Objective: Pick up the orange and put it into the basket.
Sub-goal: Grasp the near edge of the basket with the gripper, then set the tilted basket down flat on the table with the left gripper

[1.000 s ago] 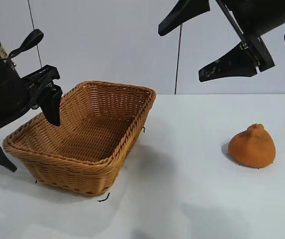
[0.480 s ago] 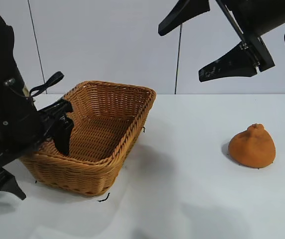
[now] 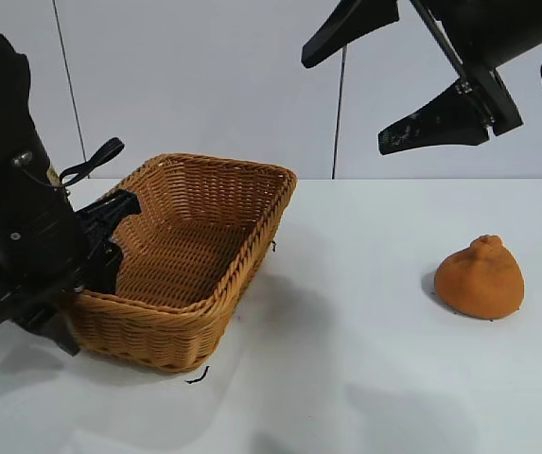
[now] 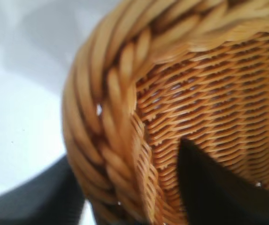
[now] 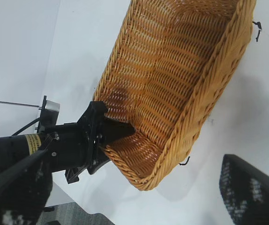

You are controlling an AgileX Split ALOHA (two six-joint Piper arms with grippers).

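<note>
The orange (image 3: 479, 277) sits on the white table at the right, far from both grippers. The wicker basket (image 3: 252, 241) stands at the left; it also shows in the right wrist view (image 5: 204, 93). My left gripper (image 3: 86, 298) is low at the basket's near left corner, open. One finger is inside the basket and the other outside, so the braided rim (image 4: 101, 140) lies between them. My right gripper (image 3: 389, 71) hangs open and empty high above the table, up and left of the orange. The orange is out of both wrist views.
The white table (image 3: 346, 378) spreads between the basket and the orange. A small black scrap (image 3: 195, 376) lies by the basket's front corner. A pale wall stands behind. The left arm's bulk (image 3: 10, 218) stands against the basket's left side.
My left arm has swung in and dropped, bringing its gripper from the basket's left side down over the near left rim. The right arm, basket and orange have not moved.
</note>
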